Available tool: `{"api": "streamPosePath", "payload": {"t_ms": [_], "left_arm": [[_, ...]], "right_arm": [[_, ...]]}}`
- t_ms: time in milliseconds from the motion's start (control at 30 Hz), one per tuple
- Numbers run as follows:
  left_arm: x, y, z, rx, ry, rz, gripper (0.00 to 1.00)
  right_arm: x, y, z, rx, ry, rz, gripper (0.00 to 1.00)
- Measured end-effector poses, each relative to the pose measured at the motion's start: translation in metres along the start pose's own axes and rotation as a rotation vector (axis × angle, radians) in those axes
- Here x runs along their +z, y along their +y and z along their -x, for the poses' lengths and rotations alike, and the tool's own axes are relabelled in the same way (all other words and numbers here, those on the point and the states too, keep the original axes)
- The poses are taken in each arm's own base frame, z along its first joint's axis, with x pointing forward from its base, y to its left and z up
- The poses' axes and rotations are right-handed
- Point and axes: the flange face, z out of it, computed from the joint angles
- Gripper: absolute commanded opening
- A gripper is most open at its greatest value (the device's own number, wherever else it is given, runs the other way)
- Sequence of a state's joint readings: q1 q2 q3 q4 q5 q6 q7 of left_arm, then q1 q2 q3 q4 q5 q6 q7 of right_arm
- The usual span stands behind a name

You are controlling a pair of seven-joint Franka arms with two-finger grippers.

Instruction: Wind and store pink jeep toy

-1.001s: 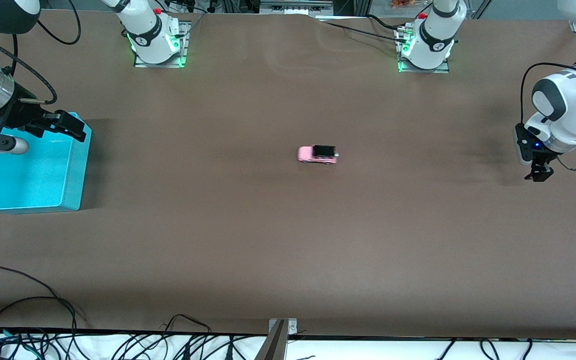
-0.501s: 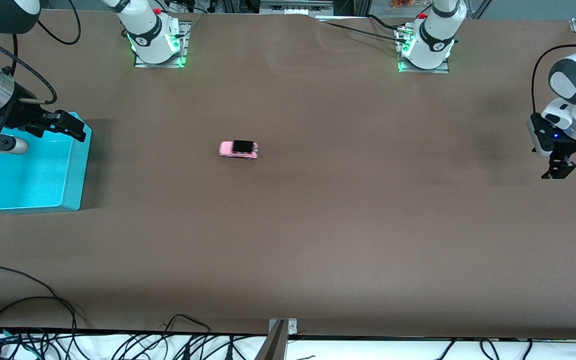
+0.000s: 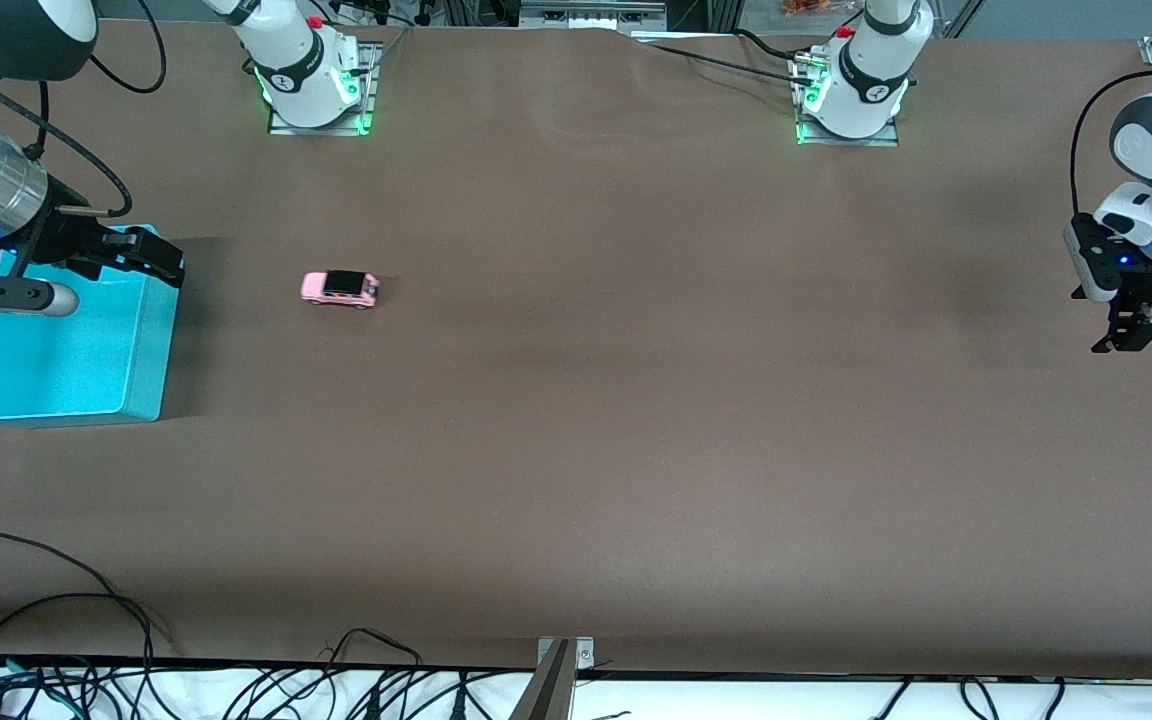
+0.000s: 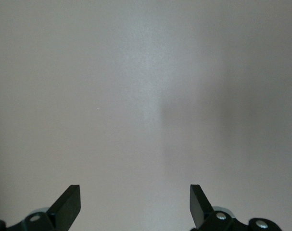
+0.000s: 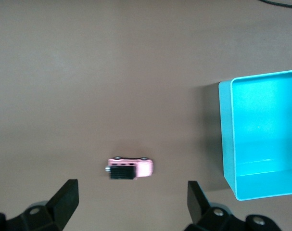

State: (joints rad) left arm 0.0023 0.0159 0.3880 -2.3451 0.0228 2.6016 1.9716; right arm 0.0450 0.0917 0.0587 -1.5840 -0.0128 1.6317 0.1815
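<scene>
My right hand (image 3: 151, 255) hangs released over the teal bin (image 3: 151, 360) at the table's right-arm edge, left hand (image 3: 1126, 335) released too, and the pink jeep toy (image 3: 339, 289) rolling toward that bin could, I fear, strike its wall

Pink jeep toy (image 3: 339, 289) rolled across table toward teal bin (image 3: 66, 345); left gripper (image 3: 1124, 335) drew back.

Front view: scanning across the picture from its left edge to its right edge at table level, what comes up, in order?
Teal bin with the right gripper over its corner → pink jeep toy → bare table → left gripper.
</scene>
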Motion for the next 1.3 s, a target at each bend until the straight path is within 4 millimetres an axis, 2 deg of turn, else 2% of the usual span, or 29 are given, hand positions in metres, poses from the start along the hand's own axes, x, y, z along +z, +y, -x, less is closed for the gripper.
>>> {"api": "streamPosePath", "payload": {"t_ms": [134, 434, 701, 1035, 1302], "left_arm": [[-0.014, -0.007, -0.003, 0.009, 0.011, 0.003, 1.0], [-0.053, -0.041, -0.019, -0.014, 0.041, 0.042, 1.0], [-0.072, -0.051, -0.018, -0.141, 0.046, 0.092, 1.0], [-0.103, -0.06, -0.015, -0.375, 0.043, 0.168, 1.0], [-0.126, -0.06, -0.013, -0.474, 0.043, 0.19, 1.0]], "right_arm": [[0.001, 0.0, -0.001, 0.0, -0.001, 0.0, 1.0], [-0.006, 0.0, -0.001, 0.005, 0.01, -0.002, 1.0], [0.002, -0.002, 0.0, 0.081, -0.028, 0.007, 1.0], [0.034, -0.003, -0.001, 0.23, -0.143, 0.045, 1.0], [0.074, 0.018, 0.011, 0.34, -0.205, 0.074, 1.0]]}}
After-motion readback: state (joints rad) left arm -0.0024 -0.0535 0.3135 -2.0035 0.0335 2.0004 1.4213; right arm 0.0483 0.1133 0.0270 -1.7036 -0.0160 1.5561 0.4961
